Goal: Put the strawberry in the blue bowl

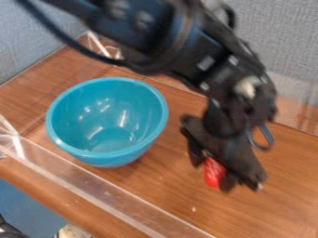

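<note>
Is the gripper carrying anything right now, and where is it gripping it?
Yes: the gripper has the strawberry pinched between its fingers, gripped by its sides. The frame is blurred, so the exact contact cannot be told.

A brown wood-grain desk [288, 158] with a clear plastic guard [125, 197] along its near edge and a small clear bracket [102, 45] at its far edge stands against a grey-blue fabric wall [32, 42].

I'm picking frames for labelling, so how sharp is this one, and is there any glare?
Camera view: the arm is smeared by motion blur, the fingers and the strawberry between them soft but readable; the blue bowl is sharp, with pale highlights on its glossy inside; the wooden table is evenly lit.
</note>
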{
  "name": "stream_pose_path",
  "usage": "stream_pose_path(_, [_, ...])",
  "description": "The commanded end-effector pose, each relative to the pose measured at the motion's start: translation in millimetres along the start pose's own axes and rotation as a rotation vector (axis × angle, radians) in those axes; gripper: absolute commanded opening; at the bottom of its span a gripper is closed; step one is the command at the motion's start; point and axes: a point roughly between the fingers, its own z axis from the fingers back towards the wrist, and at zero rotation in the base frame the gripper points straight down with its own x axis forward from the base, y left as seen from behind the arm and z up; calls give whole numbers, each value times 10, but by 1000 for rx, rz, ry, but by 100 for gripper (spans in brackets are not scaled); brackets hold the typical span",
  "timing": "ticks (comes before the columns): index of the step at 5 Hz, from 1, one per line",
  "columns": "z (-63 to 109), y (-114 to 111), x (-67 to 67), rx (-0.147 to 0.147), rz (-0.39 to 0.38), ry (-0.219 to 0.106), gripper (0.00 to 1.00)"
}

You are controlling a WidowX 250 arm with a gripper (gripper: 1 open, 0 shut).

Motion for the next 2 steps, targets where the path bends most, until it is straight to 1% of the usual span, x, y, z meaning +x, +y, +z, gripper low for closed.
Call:
stream_pose_path(1, [187, 119, -52, 22, 40, -27, 0])
stream_pose_path(2, [265, 243, -64, 63, 108, -22, 0])
